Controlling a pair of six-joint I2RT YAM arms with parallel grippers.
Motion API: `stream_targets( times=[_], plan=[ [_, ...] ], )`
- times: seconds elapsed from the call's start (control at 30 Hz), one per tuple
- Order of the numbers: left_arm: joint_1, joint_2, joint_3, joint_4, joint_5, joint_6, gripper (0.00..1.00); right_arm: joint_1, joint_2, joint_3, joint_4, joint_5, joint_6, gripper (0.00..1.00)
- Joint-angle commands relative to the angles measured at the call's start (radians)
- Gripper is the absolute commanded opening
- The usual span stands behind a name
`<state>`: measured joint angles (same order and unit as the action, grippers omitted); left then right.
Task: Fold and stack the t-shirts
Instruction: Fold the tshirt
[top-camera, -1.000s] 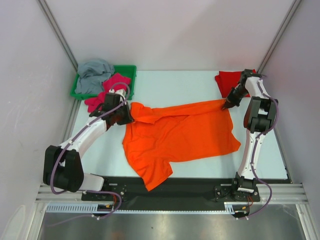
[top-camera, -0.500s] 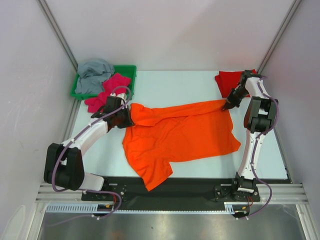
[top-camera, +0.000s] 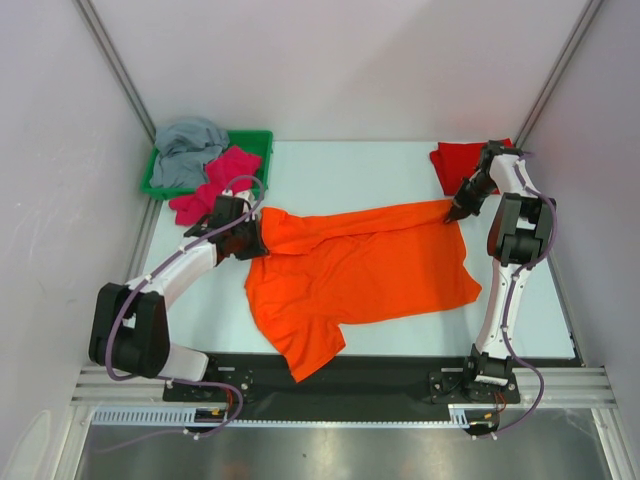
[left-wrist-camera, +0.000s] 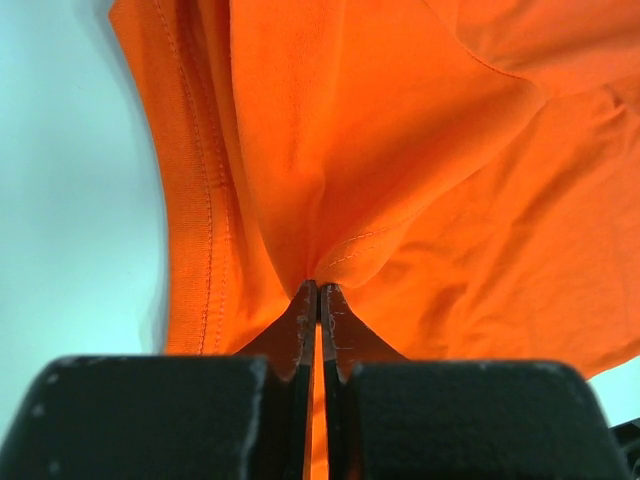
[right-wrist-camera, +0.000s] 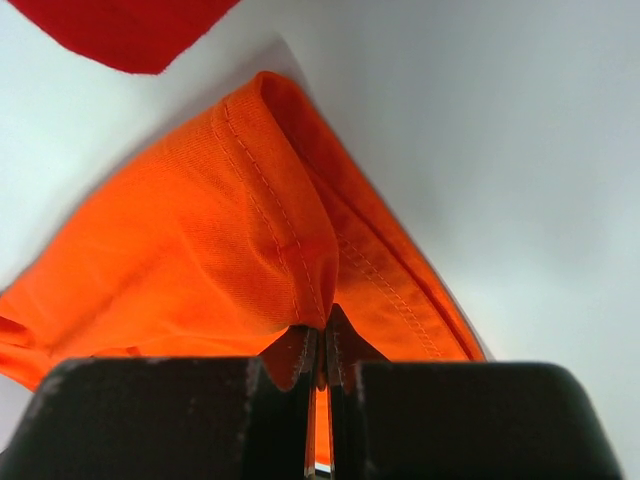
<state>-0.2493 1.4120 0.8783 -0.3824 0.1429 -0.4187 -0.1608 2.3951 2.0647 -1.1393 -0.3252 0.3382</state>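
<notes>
A bright orange t-shirt (top-camera: 360, 270) lies spread across the middle of the table, one sleeve reaching toward the near edge. My left gripper (top-camera: 258, 237) is shut on the orange t-shirt (left-wrist-camera: 400, 180) at its far left corner, cloth pinched between the tips. My right gripper (top-camera: 452, 211) is shut on the orange t-shirt (right-wrist-camera: 200, 250) at its far right corner, a hem fold bunched at the tips. A folded red t-shirt (top-camera: 458, 163) lies at the far right. A magenta pink t-shirt (top-camera: 215, 180) hangs over the green tray's edge, and a grey t-shirt (top-camera: 190, 145) fills the tray.
The green tray (top-camera: 256, 138) stands at the far left corner of the table. A red cloth edge (right-wrist-camera: 120, 30) shows at the top of the right wrist view. The black base rail (top-camera: 340, 380) runs along the near edge.
The left gripper has moved a little toward the near side of the table, still pinching the cloth. The right gripper has shifted very slightly.
</notes>
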Motion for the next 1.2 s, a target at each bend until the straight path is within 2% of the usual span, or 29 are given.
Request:
stream_targets(
  times=[0.0,0.13,0.2,0.23,0.3,0.33,0.5,0.53,0.6,0.7,0.8,0.83,1.03,1.17],
  plan=[
    [0.002,-0.005,-0.009,0.023,0.007,0.000,0.04,0.004,-0.060,0.022,-0.025,0.017,-0.019,0.03],
    [0.002,0.030,-0.007,0.033,0.014,0.000,0.11,0.006,-0.054,0.012,-0.027,0.025,-0.022,0.03],
    [0.002,0.041,0.011,0.022,0.008,0.000,0.21,0.009,-0.057,0.009,-0.028,0.025,-0.024,0.04],
    [0.002,0.044,0.022,0.014,0.006,0.000,0.33,0.009,-0.059,0.014,-0.031,0.032,-0.027,0.08],
    [0.001,0.030,0.021,0.019,0.009,0.004,0.38,0.018,-0.074,0.024,-0.034,0.072,-0.030,0.13],
    [0.002,0.018,0.014,0.019,0.006,0.004,0.44,0.021,-0.083,0.028,-0.030,0.090,-0.031,0.15],
    [0.038,-0.077,0.047,-0.007,-0.014,0.002,0.54,0.020,-0.132,0.035,-0.002,0.167,-0.022,0.36],
    [0.063,-0.084,0.065,-0.010,-0.014,-0.002,0.59,0.020,-0.142,0.037,0.019,0.187,-0.018,0.39],
    [0.090,-0.078,0.080,0.003,0.006,-0.011,0.61,0.021,-0.152,0.038,0.045,0.202,-0.011,0.50],
    [0.145,0.014,0.131,0.059,0.070,-0.022,0.61,0.024,-0.159,0.040,0.137,0.192,-0.021,0.57],
    [0.183,0.167,0.241,0.071,0.154,-0.026,0.61,0.026,-0.123,0.087,0.162,0.161,-0.027,0.57],
    [0.183,0.209,0.317,0.059,0.153,-0.019,0.61,0.026,-0.113,0.098,0.170,0.150,-0.028,0.57],
    [0.199,0.408,0.465,0.076,0.176,-0.054,0.60,0.033,-0.041,0.204,0.182,0.115,-0.011,0.56],
    [0.199,0.487,0.539,0.043,0.108,-0.144,0.56,0.035,-0.017,0.230,0.174,0.123,-0.018,0.56]
  ],
)
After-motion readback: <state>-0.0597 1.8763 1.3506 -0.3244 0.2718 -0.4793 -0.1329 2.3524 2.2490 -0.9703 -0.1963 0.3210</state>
